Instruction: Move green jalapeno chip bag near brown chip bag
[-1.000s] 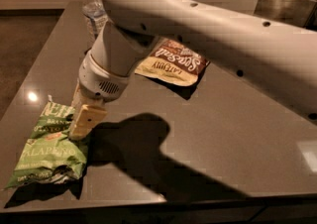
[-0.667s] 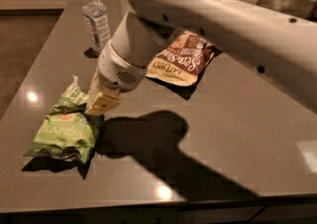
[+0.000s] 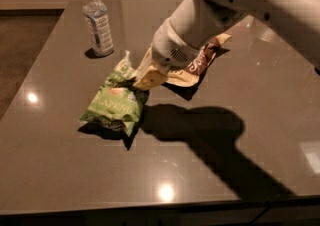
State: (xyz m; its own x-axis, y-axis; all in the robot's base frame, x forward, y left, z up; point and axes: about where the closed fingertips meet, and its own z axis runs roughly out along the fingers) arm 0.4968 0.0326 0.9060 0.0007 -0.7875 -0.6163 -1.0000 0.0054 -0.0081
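The green jalapeno chip bag (image 3: 116, 101) hangs just above the table, left of centre, casting a shadow under it. My gripper (image 3: 143, 78) is shut on its upper right corner. The brown chip bag (image 3: 199, 64), dark brown with cream ends, lies right behind the gripper. It is partly hidden by my white arm (image 3: 200, 17). The green bag's top edge is close to the brown bag's left end.
A clear water bottle (image 3: 97, 20) with a white cap stands at the back left of the dark table (image 3: 270, 95). The table's front edge runs along the bottom and its left edge drops to the floor.
My gripper has carried the green bag from the front left of the table up and to the right, towards the brown bag. The bottle and the brown bag have stayed in place.
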